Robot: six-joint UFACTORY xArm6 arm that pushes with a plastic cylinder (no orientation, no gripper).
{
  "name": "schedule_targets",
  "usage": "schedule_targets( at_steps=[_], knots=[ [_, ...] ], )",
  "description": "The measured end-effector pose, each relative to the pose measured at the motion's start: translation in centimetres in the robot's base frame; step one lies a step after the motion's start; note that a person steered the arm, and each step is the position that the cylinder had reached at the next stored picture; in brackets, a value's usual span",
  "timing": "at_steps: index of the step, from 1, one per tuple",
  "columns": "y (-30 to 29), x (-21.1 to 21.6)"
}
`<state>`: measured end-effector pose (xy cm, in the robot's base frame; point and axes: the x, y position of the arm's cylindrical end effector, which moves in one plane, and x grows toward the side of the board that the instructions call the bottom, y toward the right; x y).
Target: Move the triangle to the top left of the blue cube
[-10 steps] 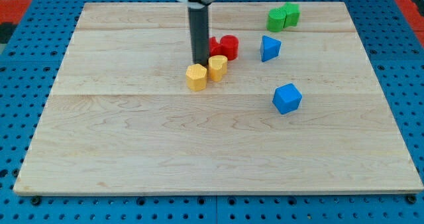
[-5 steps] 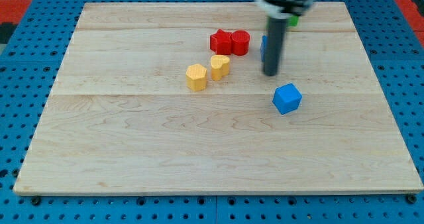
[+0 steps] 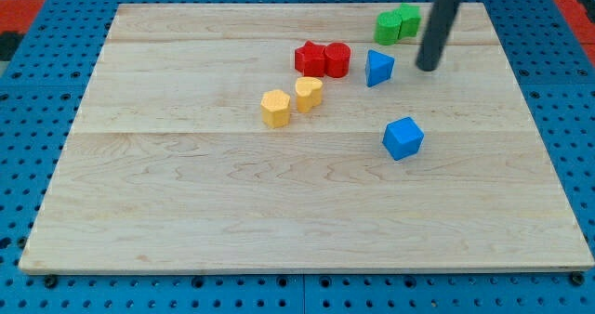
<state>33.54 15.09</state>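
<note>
Since this rig ends in a bare rod, no pincer exists to open or hold anything. My tip [image 3: 427, 69] rests on the surface [image 3: 186, 212], near the blue triangle [image 3: 377, 68] at its 3 o'clock, not touching. That triangle sits at roughly 11 o'clock of the blue cube [image 3: 403, 137], apart from it. Judgement: a push toward 9 o'clock would set it more clearly top-left.
</note>
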Motion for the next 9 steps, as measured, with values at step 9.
schedule_targets(
  at_steps=[9],
  knots=[
    [-3.2, 3.3]
  ],
)
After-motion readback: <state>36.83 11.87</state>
